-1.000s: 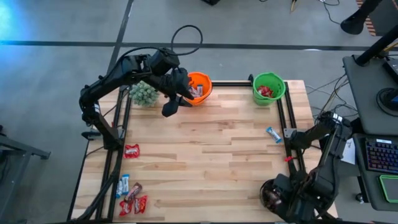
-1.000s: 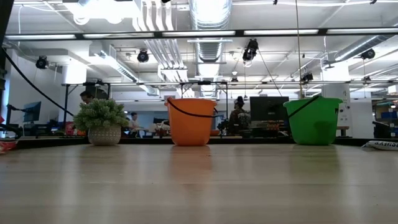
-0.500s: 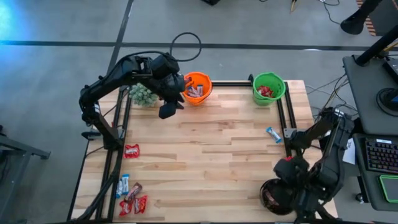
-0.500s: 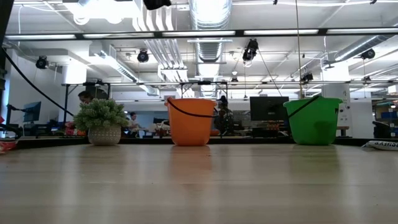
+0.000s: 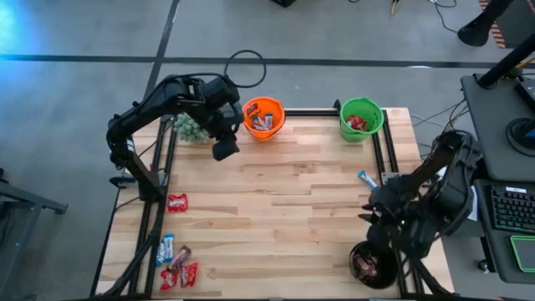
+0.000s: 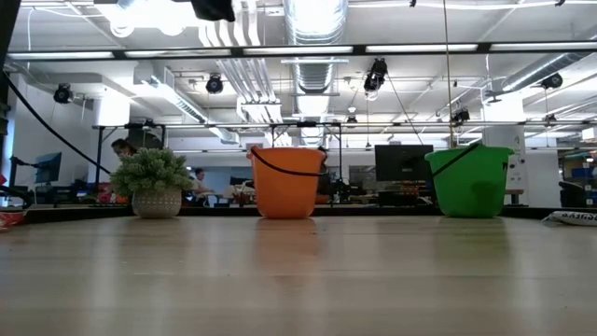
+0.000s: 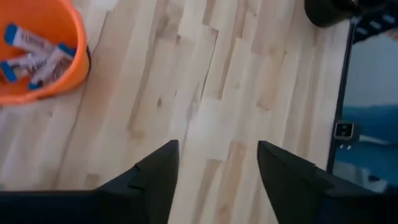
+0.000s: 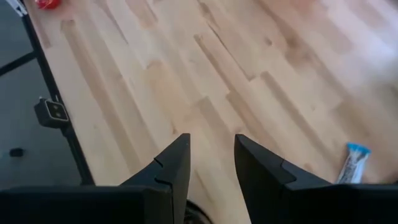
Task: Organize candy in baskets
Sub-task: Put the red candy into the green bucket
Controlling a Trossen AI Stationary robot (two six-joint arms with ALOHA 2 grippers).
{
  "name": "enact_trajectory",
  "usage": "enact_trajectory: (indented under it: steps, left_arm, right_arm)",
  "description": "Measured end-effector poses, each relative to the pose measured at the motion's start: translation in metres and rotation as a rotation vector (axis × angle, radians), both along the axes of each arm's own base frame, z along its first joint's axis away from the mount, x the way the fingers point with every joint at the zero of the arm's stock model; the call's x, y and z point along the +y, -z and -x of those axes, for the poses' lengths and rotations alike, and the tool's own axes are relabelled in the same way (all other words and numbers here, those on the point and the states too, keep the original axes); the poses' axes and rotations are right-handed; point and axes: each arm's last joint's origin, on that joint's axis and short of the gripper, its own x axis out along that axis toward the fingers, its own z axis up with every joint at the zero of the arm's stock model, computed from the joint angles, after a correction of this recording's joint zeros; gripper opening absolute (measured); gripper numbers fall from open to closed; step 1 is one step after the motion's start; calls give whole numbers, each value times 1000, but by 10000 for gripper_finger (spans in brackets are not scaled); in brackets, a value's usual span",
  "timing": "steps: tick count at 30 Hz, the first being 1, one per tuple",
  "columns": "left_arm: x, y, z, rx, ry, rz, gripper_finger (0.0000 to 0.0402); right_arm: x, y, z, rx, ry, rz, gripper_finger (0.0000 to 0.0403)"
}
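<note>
My left gripper (image 5: 224, 149) hangs open over the far-left part of the table, beside the orange basket (image 5: 263, 117), which holds blue-and-white candy (image 7: 34, 53). My right gripper (image 5: 370, 211) is open above the table's right side, between the black basket (image 5: 374, 265) at the near right corner and a light blue candy (image 5: 368, 179) lying flat on the wood. The green basket (image 5: 361, 119) at the far right holds red candy. A red candy (image 5: 176, 201) and a heap of mixed candy (image 5: 175, 266) lie flat at the left. Nothing is between either gripper's fingers.
A fuzzy potted plant (image 5: 191, 127) stands at the far left, next to my left arm. Black frame rails run along the table's left and right edges (image 5: 386, 167). The bare wood in the middle (image 5: 284, 209) is free room.
My left gripper has drawn back from the orange basket's rim toward the table's left and turned at the wrist. My right gripper has risen from over the black basket and swung toward the far edge, out over the table's right side.
</note>
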Motion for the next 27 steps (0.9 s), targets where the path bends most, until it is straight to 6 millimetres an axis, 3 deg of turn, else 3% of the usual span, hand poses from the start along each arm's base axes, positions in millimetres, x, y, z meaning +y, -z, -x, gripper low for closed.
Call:
enact_trajectory:
  steps: [5, 14, 22, 27]
  left_arm:
    - [-2, 5, -2, 40, -110, 53, 218]
    - [-4, 30, -9, 180, -350, -27, 219]
    - [-10, 58, -14, 295, -415, 15, 219]
    - [-21, 64, -18, 305, -420, 26, 219]
  right_arm:
    - [-17, -10, 4, -33, -54, 39, 113]
    - [-43, -26, 21, -82, -155, 55, 113]
    - [-64, -38, 40, -133, -229, 48, 113]
    - [-73, -42, 48, -152, -265, 42, 116]
